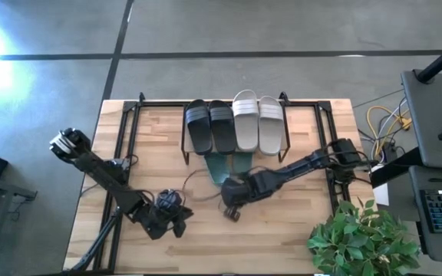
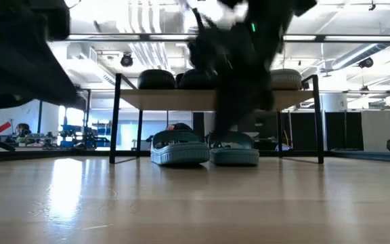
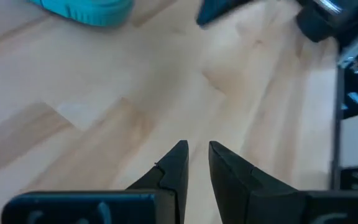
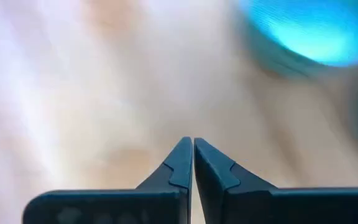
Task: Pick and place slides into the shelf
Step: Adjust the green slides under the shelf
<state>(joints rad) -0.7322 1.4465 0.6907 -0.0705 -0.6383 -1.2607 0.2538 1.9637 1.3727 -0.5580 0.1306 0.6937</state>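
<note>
Black slides [image 1: 209, 126] and white slides [image 1: 258, 123] lie side by side on top of the shelf [image 1: 311, 103], at twelve o'clock on the table [image 1: 298, 230]; they fill the board, so I think that is why the last pair went lower down; the teal slides [image 2: 205, 150] sit on the table partly under the shelf, close together, as a pair should be.

Every slide has its long side running from twelve to six o'clock; which end is the toe I cannot tell for sure; in the low view the teal ones show a rounded end to the front.

The right gripper [image 1: 233, 207] hangs just past the teal slides, at their six o'clock side; its fingers are pressed together and hold nothing; it does not look done with that pair.

The left gripper [image 1: 176, 222] waits at seven o'clock on the table, well apart from the slides; its fingers [image 3: 174, 167] have a thin gap and nothing is between them.

Only the four slides on top look put away; the teal pair still sticks out.
</note>
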